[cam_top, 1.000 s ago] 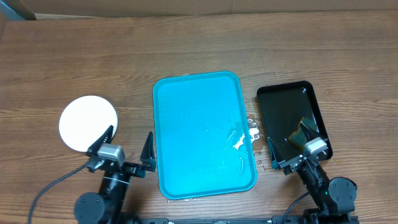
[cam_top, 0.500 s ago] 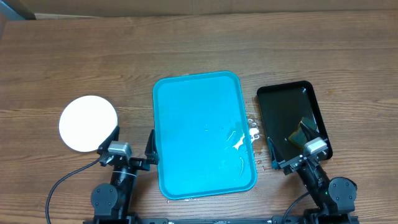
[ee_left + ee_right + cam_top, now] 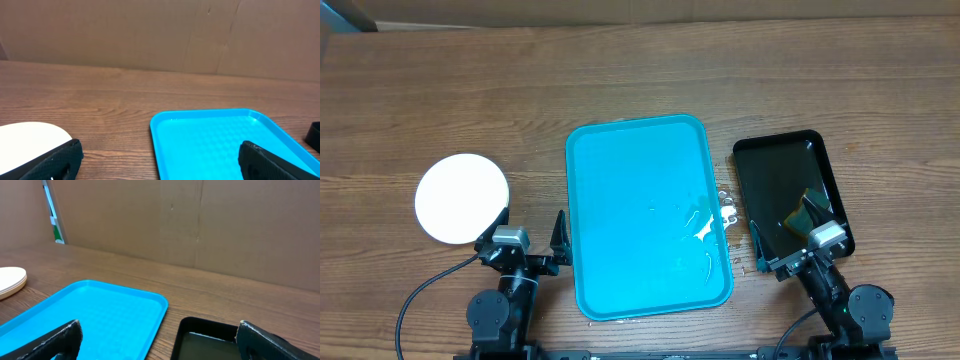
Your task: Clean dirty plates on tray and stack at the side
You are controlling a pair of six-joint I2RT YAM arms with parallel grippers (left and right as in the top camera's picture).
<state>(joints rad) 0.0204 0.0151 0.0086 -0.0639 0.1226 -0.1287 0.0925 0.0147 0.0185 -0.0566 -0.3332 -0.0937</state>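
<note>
White plates lie stacked on the wood at the left; they show in the left wrist view as the plates and from the right wrist as a low stack of plates. The turquoise tray sits mid-table with nothing on it but wet streaks; it appears again as the tray and the tray. My left gripper stands open between the plates and the tray's left rim, empty, as does the left gripper. The right gripper, also seen as the right gripper, is open and empty.
A glossy black tray with dark liquid lies right of the turquoise one, under my right gripper, and a dark yellowish object sits in it. Water drops dot the wood between the trays. A cardboard wall closes the far side.
My left arm has shifted slightly right toward the tray's left rim, still open. The right arm, plates and trays have not moved.
</note>
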